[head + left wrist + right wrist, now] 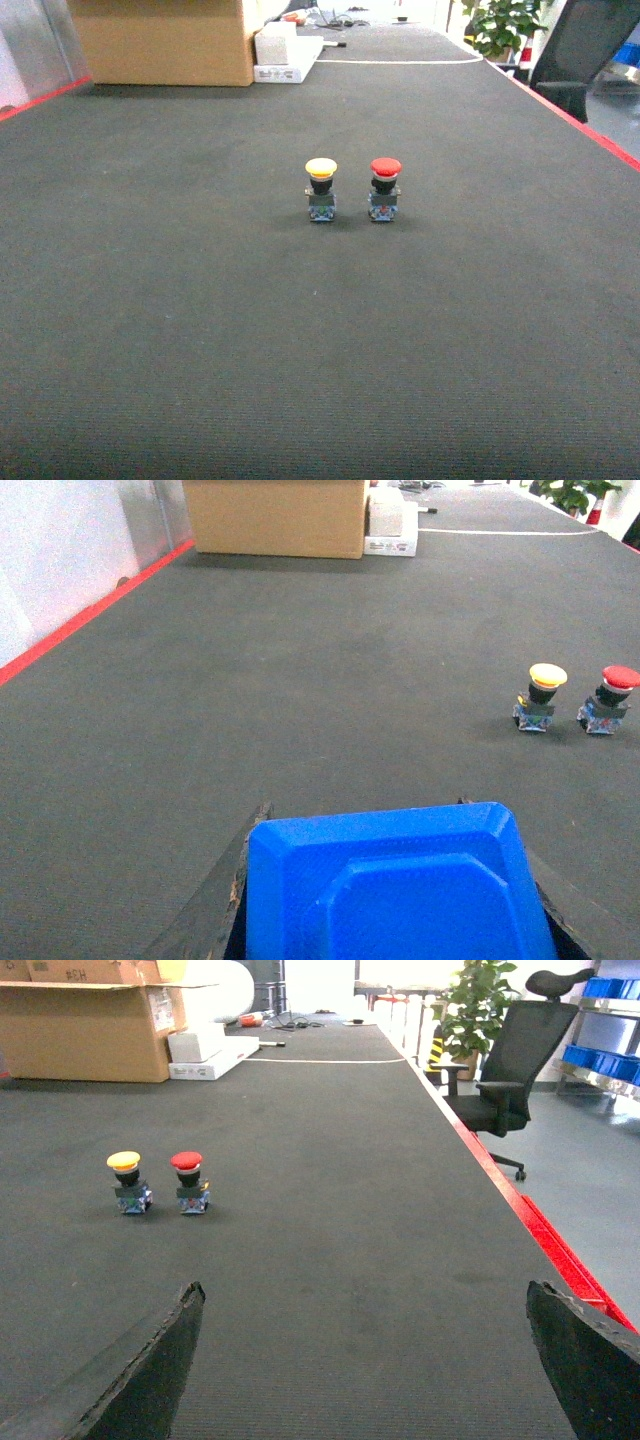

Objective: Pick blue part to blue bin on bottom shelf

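Note:
A blue plastic part [400, 890], showing a flat face with cut corners, fills the space between my left gripper's [363, 805] dark fingers [215, 905], which are shut on its sides. My right gripper [365, 1285] hangs open over bare dark mat, nothing between its fingers. No blue bin shows in the head view. Far to the right, beyond the table, a silvery steel rack [607, 1078] carries blue bins [605, 987]; I cannot tell which level is the bottom shelf. Neither gripper shows in the head view.
Two push buttons stand side by side mid-table, yellow-capped [321, 190] and red-capped [385, 188]. A cardboard box [165, 40] and a white box [288, 55] sit at the far end. Red tape [545, 1235] marks the table's right edge; an office chair [505, 1070] stands beyond it.

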`<state>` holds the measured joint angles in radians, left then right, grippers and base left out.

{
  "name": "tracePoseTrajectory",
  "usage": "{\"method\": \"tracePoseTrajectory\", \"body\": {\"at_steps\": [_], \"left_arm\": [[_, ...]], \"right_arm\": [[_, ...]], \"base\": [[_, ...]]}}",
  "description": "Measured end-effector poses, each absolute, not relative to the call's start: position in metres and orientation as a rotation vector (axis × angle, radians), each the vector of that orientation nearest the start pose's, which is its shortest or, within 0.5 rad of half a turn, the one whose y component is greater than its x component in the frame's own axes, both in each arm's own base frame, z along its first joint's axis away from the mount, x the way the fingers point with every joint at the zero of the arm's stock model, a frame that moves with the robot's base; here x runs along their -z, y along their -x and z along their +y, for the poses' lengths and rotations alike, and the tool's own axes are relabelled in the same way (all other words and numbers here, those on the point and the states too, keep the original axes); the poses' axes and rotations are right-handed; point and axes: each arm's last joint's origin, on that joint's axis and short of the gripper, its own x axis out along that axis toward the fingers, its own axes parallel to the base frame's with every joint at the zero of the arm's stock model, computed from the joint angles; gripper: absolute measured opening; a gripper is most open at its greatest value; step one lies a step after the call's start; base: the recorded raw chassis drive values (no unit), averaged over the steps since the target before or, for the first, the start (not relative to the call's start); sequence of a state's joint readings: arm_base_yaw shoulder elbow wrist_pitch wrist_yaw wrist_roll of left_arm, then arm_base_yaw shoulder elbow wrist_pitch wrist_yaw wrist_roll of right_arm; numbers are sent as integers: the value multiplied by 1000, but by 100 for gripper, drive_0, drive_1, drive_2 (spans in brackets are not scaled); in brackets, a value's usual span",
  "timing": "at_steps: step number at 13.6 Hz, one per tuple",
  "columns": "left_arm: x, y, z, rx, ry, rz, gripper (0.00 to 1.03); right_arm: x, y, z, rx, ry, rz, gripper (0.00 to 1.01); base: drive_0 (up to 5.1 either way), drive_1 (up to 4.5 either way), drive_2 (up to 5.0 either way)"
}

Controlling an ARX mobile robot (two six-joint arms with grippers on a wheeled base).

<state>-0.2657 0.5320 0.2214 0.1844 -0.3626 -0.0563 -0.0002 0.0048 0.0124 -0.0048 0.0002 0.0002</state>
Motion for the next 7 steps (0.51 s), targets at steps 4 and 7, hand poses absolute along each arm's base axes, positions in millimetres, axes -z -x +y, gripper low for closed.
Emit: {"method": "tracePoseTrajectory", "body": {"at_steps": [4,7], "left_arm": [[-208,-136,-26,-100,17,117,44],[-207,-136,-26,-101,17,119,44]], "right_arm": [[-167,-97,0,0,0,-2,98],[-167,-97,0,0,0,-5,98]], "base": [[0,0,0],[0,0,0]]}}
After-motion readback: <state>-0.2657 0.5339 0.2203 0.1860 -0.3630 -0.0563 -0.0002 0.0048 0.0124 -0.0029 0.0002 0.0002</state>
